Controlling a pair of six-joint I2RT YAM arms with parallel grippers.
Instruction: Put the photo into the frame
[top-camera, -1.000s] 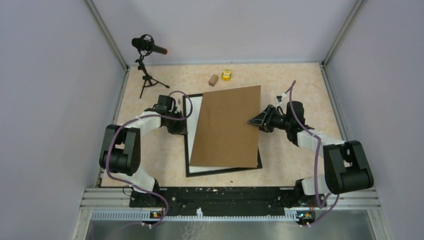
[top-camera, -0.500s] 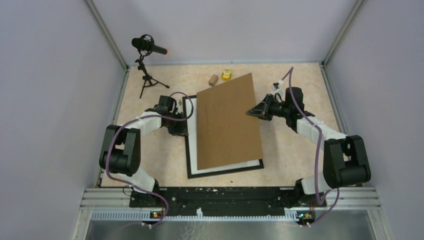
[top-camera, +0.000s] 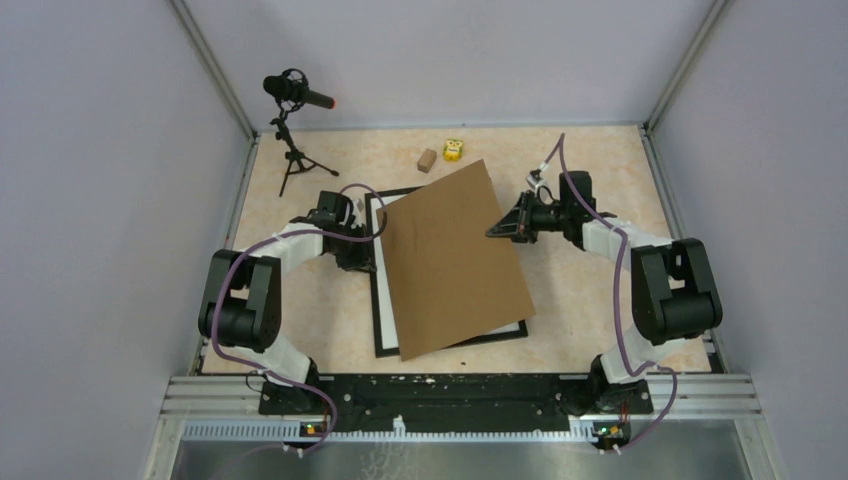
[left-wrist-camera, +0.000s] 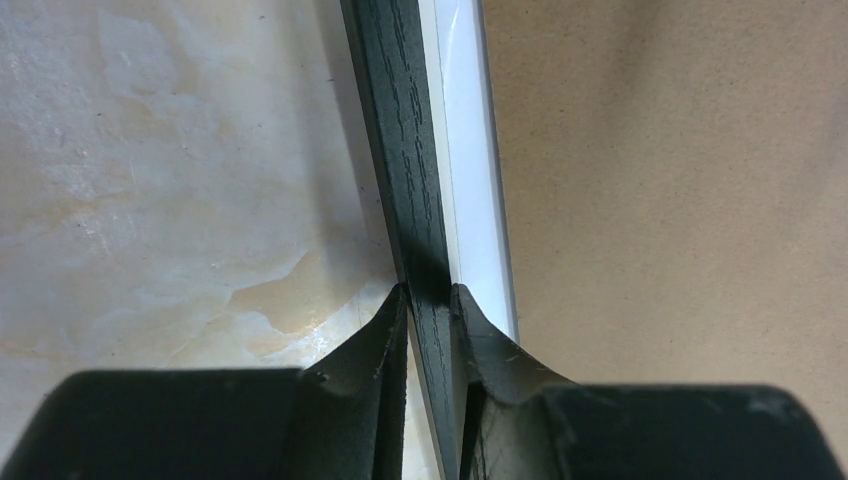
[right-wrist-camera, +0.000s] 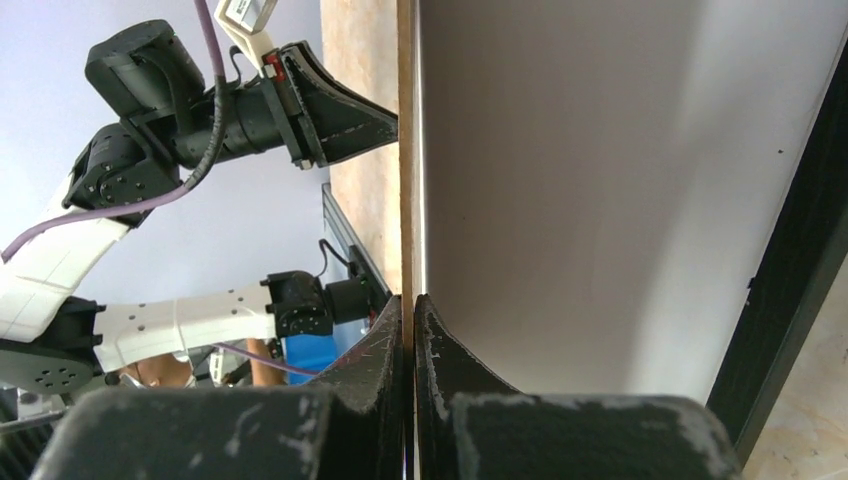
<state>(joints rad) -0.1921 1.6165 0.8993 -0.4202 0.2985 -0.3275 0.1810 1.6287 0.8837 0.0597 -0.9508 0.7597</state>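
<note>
Black frame (top-camera: 375, 300) lies on the table (top-camera: 600, 300), a brown backing board (top-camera: 450, 260) skewed above it and the photo (left-wrist-camera: 468, 150) white side up inside. Left gripper (left-wrist-camera: 430, 292) clamps the frame's left rail; right gripper (right-wrist-camera: 410, 305) pinches the board's edge, which likely needs squaring before lowering.

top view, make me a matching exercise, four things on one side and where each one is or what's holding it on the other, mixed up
Things:
1. backing board
2. frame
3. microphone
4. yellow toy

Places or states:
A. on a tripod in the far left corner
B. left rail clamped by the left gripper
C. at the far edge, beside a small brown block
D. edge pinched by the right gripper, lying skewed over the frame

Pairs: 1-D, 2-B, 3-A, 4-C
</note>
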